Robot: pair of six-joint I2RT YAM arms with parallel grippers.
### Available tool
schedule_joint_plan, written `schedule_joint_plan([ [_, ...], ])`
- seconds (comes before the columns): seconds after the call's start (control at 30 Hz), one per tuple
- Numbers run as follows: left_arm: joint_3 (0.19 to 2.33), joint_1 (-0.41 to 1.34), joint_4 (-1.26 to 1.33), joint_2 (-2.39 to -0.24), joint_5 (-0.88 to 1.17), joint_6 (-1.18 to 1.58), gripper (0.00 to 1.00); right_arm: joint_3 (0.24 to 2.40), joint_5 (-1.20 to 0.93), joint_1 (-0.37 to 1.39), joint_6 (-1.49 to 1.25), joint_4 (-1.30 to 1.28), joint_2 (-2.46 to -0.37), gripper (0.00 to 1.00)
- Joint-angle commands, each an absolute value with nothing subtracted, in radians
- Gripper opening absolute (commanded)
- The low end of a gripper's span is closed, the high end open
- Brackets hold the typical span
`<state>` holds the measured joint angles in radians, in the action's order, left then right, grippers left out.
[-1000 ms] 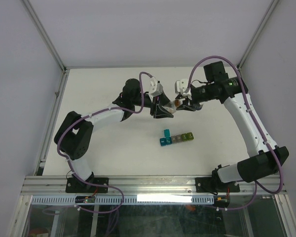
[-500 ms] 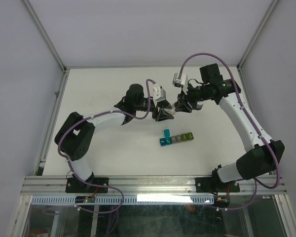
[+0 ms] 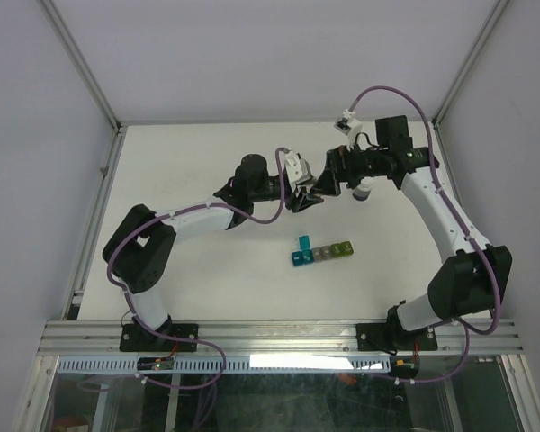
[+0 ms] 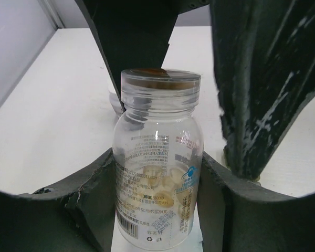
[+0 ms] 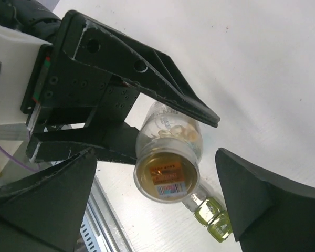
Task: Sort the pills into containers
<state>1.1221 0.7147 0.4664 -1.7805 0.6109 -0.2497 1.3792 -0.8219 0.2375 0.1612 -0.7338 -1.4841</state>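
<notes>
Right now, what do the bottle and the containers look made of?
The bottle: clear and glossy, plastic or glass. The pills show through its wall and highlights run down it. The containers: tinted, probably translucent plastic. In the right wrist view, light passes through the yellow-green cubes.

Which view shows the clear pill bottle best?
Left wrist: the clear bottle fills the frame side-on, label and pills visible. Right wrist shows its tan top end-on. Top external barely shows it.
</notes>
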Motion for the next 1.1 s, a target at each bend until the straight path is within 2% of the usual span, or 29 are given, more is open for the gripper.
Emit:
schedule_joint_plan([
  [0.0, 1.169, 0.719, 0.547, -1.781, 0.630, -0.292, 0.00, 1.447, -0.874, 0.209, 0.190, -0.737, -1.373, 0.99],
  [0.27, 1.138, 0.707, 0.524, -1.710, 0.742, -0.279, 0.00, 1.470, -0.866, 0.149, 0.522, -0.926, -1.291, 0.99],
  [0.37, 1.155, 0.692, 0.474, -1.710, 0.838, -0.278, 0.00, 1.486, -0.947, 0.148, 0.813, -1.022, -1.255, 0.99],
  [0.43, 1.178, 0.685, 0.437, -1.715, 0.907, -0.273, 0.00, 1.475, -1.023, 0.152, 1.129, -1.108, -1.236, 0.99],
  [0.53, 1.206, 0.679, 0.392, -1.725, 0.994, -0.268, 0.00, 1.521, -1.058, 0.156, 1.446, -1.266, -1.283, 0.99],
  [0.73, 1.222, 0.678, 0.359, -1.729, 1.070, -0.268, 0.00, 1.521, -1.047, 0.180, 1.512, -1.244, -1.342, 0.95],
  [1.07, 1.237, 0.678, 0.348, -1.742, 1.096, -0.265, 0.00, 1.478, -0.978, 0.268, 1.396, -1.156, -1.354, 0.71],
])
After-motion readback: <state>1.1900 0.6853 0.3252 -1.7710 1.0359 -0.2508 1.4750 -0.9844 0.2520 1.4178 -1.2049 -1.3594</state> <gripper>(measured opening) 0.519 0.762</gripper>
